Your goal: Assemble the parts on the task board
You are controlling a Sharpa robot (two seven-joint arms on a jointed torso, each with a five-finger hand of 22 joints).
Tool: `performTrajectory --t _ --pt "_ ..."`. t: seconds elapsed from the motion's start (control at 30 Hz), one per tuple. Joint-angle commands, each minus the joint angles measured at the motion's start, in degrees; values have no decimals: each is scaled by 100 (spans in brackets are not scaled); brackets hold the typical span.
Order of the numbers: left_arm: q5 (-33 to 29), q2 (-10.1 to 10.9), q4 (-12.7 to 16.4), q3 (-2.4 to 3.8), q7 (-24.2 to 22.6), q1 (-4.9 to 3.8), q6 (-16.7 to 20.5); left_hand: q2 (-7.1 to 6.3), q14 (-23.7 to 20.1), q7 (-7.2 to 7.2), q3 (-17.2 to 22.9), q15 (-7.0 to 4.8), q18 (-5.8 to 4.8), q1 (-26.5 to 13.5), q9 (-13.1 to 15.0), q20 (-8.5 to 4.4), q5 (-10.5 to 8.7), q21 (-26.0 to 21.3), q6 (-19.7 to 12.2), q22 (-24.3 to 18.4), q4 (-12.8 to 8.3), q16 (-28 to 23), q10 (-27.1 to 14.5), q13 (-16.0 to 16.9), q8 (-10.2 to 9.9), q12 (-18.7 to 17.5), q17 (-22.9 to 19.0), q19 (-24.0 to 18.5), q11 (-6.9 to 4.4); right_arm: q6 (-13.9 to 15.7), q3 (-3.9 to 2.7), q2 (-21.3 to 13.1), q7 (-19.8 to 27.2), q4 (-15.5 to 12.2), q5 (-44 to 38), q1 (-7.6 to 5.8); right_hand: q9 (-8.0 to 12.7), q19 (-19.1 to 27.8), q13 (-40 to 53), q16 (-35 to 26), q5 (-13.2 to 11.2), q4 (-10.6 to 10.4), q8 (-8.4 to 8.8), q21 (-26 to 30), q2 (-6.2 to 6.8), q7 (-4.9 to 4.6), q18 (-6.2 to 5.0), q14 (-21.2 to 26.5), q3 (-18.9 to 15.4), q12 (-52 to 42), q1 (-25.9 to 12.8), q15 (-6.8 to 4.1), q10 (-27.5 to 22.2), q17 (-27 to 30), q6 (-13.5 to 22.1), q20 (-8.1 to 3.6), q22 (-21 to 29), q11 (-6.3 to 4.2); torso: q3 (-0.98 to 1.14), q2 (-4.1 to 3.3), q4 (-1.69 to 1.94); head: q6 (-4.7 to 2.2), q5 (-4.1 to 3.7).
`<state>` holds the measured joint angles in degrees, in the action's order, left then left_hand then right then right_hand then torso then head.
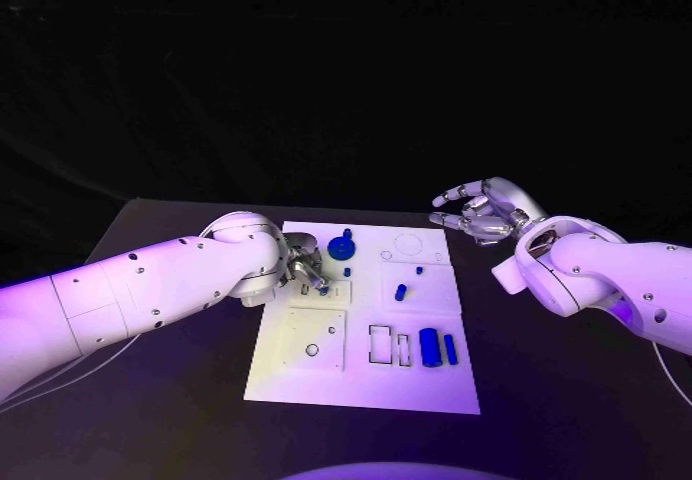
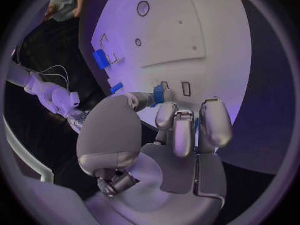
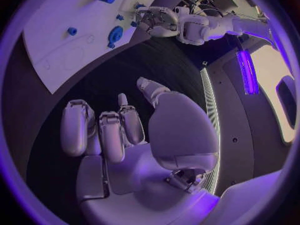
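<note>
The white task board (image 1: 289, 385) lies in the middle of the black table. My left hand (image 1: 300, 266) hovers over the board's left side, thumb and a finger pinching a small blue part (image 2: 159, 94) just above the board near two small slots (image 2: 185, 88). My right hand (image 1: 483, 212) hangs over the bare table off the board's far right corner, fingers apart, with nothing in the palm (image 3: 125, 135). On the board lie a round blue part (image 1: 342, 245), a small blue peg (image 1: 401, 292), a blue cylinder (image 1: 428, 345) and a slim blue bar (image 1: 450, 348).
A raised white plate (image 1: 310, 338) with a round hole sits at the board's near left. Rectangular outlines are marked beside the blue cylinder. Black table (image 1: 173, 400) surrounds the board on all sides. The right wrist view shows the left hand (image 3: 156, 21) across the board (image 3: 56, 45).
</note>
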<state>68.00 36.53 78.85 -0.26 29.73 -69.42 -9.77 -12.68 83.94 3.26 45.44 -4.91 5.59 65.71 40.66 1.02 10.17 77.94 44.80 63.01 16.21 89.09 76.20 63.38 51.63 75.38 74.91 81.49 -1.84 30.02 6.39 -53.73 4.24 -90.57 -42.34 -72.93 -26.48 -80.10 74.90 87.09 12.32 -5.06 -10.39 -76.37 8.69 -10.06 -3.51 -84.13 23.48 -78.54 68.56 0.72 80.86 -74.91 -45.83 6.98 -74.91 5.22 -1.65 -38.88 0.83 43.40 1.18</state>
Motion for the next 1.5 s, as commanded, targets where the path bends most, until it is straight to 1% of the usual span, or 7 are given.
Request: performTrajectory --t 0.03,0.2,0.4,0.8,0.93,1.17,1.5 --pt "241 -32 -12 -22 -5 14 -129 42 556 -107 949 -48 -64 -22 267 -30 8 33 139 16 -1003 12 33 -15 39 27 1314 28 -14 -115 0 4 34 3 9 8 -6 52 296 -30 39 -28 -30 23 -14 -11 -53 -361 -19 34 12 21 -31 -564 -37 3 -179 -5 -5 0 1 -3 -8" --pt "328 -63 -48 -56 -4 35 -69 50 557 -111 938 -51 -67 -32 270 -32 6 41 146 33 -999 13 39 -11 44 30 1316 35 -17 -144 0 4 30 6 19 12 -7 63 293 -35 42 -33 -33 38 -15 -10 -57 -358 -22 37 9 20 -34 -550 -39 2 -165 -5 -7 -3 -2 -7 -5" --pt "383 -71 -63 -66 -5 44 -38 57 556 -116 921 -54 -68 -46 274 -35 3 44 154 39 -997 12 53 4 49 41 1314 39 -22 -160 0 1 29 9 32 15 -7 63 293 -35 42 -33 -33 38 -15 -10 -57 -358 -22 37 9 20 -34 -550 -39 2 -165 -5 -1 -3 3 -4 -11" --pt "446 -38 -36 -69 0 47 -52 62 558 -124 905 -58 -71 -54 279 -38 -1 51 166 53 -1001 15 71 26 58 55 1321 46 -28 -175 0 6 34 20 79 26 -9 64 291 -37 43 -42 -36 41 -16 -9 -58 -358 -27 38 1 20 -34 -549 -41 1 -163 -6 -2 0 1 13 -14" --pt "458 -21 -23 -68 -1 48 24 70 559 -132 900 -64 -72 -50 283 -41 3 56 176 64 -1014 17 88 49 64 69 1324 52 -35 -173 0 7 36 22 82 29 -9 64 291 -37 43 -42 -36 41 -16 -9 -58 -358 -27 38 1 20 -34 -549 -41 1 -163 -6 -5 -2 0 12 -19" --pt "315 -4 -3 -67 -6 50 150 90 559 -142 903 -71 -74 -41 286 -46 9 61 189 73 -1032 17 105 67 71 81 1325 57 -45 -171 0 6 39 20 83 32 -9 64 291 -37 43 -42 -36 41 -16 -9 -58 -358 -27 38 1 20 -34 -549 -41 1 -163 -6 0 -2 0 25 -24" --pt "218 -12 35 -66 -20 52 322 93 561 -143 903 -73 -76 -39 287 -48 10 66 193 86 -1037 20 110 76 72 85 1331 62 -47 -166 0 6 44 17 83 32 -9 64 291 -37 43 -42 -36 41 -16 -9 -58 -358 -27 38 1 20 -34 -549 -41 1 -163 -6 -1 -1 4 31 -24"
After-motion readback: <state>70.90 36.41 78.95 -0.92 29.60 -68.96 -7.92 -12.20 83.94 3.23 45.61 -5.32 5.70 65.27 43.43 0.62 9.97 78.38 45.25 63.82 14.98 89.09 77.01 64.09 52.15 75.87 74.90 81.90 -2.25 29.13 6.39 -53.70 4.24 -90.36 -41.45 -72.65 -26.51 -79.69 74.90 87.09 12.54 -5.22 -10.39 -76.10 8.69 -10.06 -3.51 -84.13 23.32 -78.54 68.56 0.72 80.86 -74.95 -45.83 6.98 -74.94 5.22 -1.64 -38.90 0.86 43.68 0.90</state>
